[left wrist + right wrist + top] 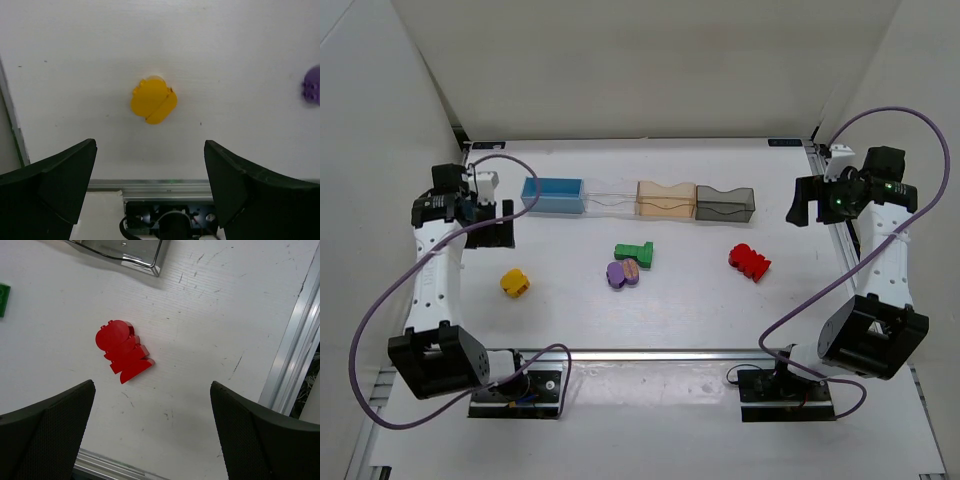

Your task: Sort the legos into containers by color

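Note:
Four legos lie on the white table: yellow (515, 283), green (634, 252), purple with pink (622, 273) touching the green one, and red (749, 261). The containers stand in a row at the back: blue (552, 194), clear (610, 198), pale orange (665, 200), smoky grey (725, 203). My left gripper (490, 222) is open and empty, above and behind the yellow lego (154, 100). My right gripper (810, 203) is open and empty, above and right of the red lego (122, 351). The purple lego (313, 85) shows at the left wrist view's edge.
An aluminium rail (650, 354) runs along the table's front edge, and another (295, 355) along its right side. White walls enclose the left, back and right. The grey container's corner (125, 250) and the green lego (4, 299) show in the right wrist view.

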Robot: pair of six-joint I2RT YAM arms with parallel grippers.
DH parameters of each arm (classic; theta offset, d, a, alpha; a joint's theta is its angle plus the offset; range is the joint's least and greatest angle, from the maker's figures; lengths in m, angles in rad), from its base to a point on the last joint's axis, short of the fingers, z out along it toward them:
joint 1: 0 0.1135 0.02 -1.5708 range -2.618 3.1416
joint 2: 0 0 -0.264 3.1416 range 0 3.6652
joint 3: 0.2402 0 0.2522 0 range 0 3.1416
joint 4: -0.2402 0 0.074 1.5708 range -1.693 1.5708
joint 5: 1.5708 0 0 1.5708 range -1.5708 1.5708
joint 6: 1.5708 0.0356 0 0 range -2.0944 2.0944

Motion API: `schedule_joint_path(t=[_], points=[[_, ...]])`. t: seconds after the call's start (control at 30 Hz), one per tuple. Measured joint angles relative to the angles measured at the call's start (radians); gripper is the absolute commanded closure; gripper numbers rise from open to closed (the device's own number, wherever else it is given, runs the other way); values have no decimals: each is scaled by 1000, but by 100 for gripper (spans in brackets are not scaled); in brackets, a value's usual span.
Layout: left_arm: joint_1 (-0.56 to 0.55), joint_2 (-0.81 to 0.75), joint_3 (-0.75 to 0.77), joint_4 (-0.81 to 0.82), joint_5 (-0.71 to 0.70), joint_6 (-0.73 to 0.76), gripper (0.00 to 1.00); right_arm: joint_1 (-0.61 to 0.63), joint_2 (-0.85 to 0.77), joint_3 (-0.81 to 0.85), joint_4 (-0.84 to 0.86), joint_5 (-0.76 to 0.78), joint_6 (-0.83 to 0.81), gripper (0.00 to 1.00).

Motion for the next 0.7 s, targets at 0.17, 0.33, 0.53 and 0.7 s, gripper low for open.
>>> schedule_joint_path(t=[0.17,0.33,0.53,0.7], points=[[1,-51,-88,-91,152,179,1,0,0,-1,-32,-22,-29,1],[1,-91,-204,-153,238,362,2,0,-8,-3,-53,-53,-51,1],[1,-90,-304,-104,267,503,1,0,-11,-3,-89,-89,-75,1],[1,-59,-364,-24,265,581,1,1,-11,-3,-106,-105,-92,1]])
